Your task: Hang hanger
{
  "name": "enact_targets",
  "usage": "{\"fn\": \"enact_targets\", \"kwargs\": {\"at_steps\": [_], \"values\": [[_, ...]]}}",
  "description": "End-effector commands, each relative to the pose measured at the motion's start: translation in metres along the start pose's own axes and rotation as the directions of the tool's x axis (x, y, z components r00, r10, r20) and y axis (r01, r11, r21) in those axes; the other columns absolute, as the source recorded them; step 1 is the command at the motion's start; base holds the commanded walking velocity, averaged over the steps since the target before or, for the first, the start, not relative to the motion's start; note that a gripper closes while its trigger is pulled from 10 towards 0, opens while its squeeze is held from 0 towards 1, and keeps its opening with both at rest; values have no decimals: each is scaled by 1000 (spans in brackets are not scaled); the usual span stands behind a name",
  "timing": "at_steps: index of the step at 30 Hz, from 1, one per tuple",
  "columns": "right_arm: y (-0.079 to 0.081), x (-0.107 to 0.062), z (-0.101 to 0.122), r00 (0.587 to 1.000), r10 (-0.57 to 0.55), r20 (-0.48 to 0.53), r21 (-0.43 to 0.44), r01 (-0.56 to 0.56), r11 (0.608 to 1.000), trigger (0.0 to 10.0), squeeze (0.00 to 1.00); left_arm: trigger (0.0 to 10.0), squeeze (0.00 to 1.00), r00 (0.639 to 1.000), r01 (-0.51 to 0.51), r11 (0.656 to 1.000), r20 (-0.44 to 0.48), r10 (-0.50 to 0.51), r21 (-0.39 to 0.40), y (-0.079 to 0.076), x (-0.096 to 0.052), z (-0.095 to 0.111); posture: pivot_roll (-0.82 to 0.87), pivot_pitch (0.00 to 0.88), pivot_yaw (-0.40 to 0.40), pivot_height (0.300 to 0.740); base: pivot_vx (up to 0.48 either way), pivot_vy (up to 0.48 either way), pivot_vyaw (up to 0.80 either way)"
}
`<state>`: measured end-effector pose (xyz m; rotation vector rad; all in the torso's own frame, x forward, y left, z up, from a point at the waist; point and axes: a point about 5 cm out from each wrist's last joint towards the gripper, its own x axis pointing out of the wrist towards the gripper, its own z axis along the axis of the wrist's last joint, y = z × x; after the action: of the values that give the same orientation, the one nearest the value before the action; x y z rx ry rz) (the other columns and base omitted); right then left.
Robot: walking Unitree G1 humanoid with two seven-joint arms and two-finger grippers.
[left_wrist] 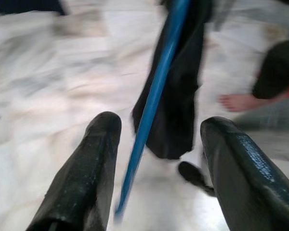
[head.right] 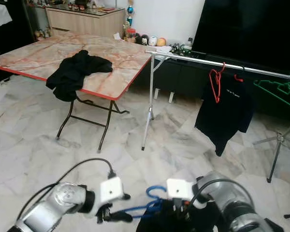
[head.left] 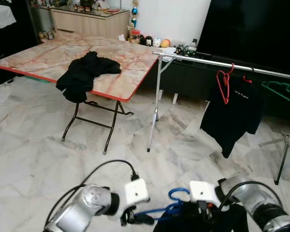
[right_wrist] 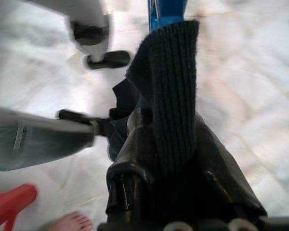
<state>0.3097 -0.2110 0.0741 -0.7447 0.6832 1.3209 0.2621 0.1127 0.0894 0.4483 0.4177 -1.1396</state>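
The marble floor (head.left: 34, 159) fills the centre and lower part of the frame. In the upper left stands the folding worktop (head.left: 48, 55) with a red edge; a black garment (head.left: 84, 72) lies on it and hangs over the near edge. From the upper centre to the right edge runs the metal clothes rail (head.left: 208, 62). On it hang a red hanger (head.left: 224, 84), a black shirt (head.left: 232, 113) just beside it, and a green hanger (head.left: 282, 91) at the far right.

At the bottom centre, the blue hanger (head.left: 176, 200) carries a dark garment (right_wrist: 171, 106) between the two tools — low, well apart from the rail.

- Left tool (left_wrist: 159, 159): fingers apart, the hanger's blue bar passing between them.
- Right tool (right_wrist: 171, 185): clamped on the dark garment at the hanger's neck.

A person's bare foot (left_wrist: 236, 102) rests on the floor near the hanging garment.
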Motion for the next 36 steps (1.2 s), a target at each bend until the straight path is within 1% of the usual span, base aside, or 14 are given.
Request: {"fn": "enact_targets", "kwargs": {"at_steps": [1, 2, 3, 4, 7, 9, 10, 16, 17, 22, 27, 32, 33, 36], "values": [[-15, -22, 6, 993, -108, 45, -2, 108, 994, 0, 0, 10000, 1000, 996, -86, 995, -1, 86, -60, 9, -9, -10, 169, 0, -87, 740, 0, 0, 0], [-18, -33, 5, 988, -143, 56, -8, 143, 990, 0, 0, 10000, 1000, 989, -142, 983, 12, 145, -120, 15, -15, -17, 166, 0, -79, 740, 0, 0, 0], [-18, -33, 5, 988, -143, 56, -8, 143, 990, 0, 0, 10000, 1000, 989, -142, 983, 12, 145, -120, 15, -15, -17, 166, 0, -79, 740, 0, 0, 0], [-20, -42, 7, 984, -161, 74, -20, 162, 987, 0, 0, 10000, 1000, 980, -188, 964, 22, 195, -187, 20, -21, -24, 157, 0, -73, 740, 0, 0, 0], [-24, -55, 15, 972, -192, 132, -36, 199, 979, 0, 0, 10000, 1000, 974, -219, 949, 12, 227, -227, 22, -25, -33, 144, 0, -63, 740, 0, 0, 0], [-25, -57, 21, 967, -197, 161, -42, 206, 978, 0, 0, 10000, 1000, 971, -235, 945, -2, 241, -226, 22, -24, -36, 135, 0, -54, 740, 0, 0, 0], [-25, -57, 28, 960, -189, 205, -52, 203, 978, 0, 0, 10000, 0, 974, -222, 949, 2, 228, -223, 19, -18, -35, 135, 0, -47, 740, 0, 0, 0], [-24, -53, 43, 941, -191, 279, -62, 216, 975, 0, 0, 10000, 0, 984, -147, 958, 61, 166, -245, 8, 4, -22, 138, 0, -7, 740, 0, 0, 0], [-22, -50, 46, 940, -187, 287, -66, 214, 975, 0, 0, 10000, 0, 985, -136, 960, 68, 157, -245, 7, 7, -20, 135, 0, 20, 740, 0, 0, 0], [-17, -40, 55, 929, -181, 323, -77, 217, 973, 0, 0, 10000, 0, 990, -108, 966, 63, 126, -236, 3, 7, -22, 130, 0, 68, 740, 0, 0, 0], [-14, -37, 65, 919, -188, 347, -100, 235, 967, 0, 0, 10000, 0, 991, -113, 966, 38, 126, -234, 3, 9, -26, 121, 0, 100, 740, 0, 0, 0], [-9, -48, 74, 910, -182, 371, -139, 248, 959, 0, 0, 10000, 0, 984, -174, 957, 1, 180, -232, 8, 15, -30, 104, 0, 98, 740, 0, 0, 0], [-11, -57, 82, 897, -196, 397, -153, 275, 949, 0, 0, 10000, 0, 983, -181, 953, -25, 181, -243, 8, 20, -32, 105, 0, 89, 740, 0, 0, 0], [-10, -66, 96, 877, -189, 442, -174, 290, 941, 0, 0, 10000, 0, 983, -176, 957, -94, 158, -230, 5, 29, -39, 107, 0, 80, 740, 0, 0, 0]]}}
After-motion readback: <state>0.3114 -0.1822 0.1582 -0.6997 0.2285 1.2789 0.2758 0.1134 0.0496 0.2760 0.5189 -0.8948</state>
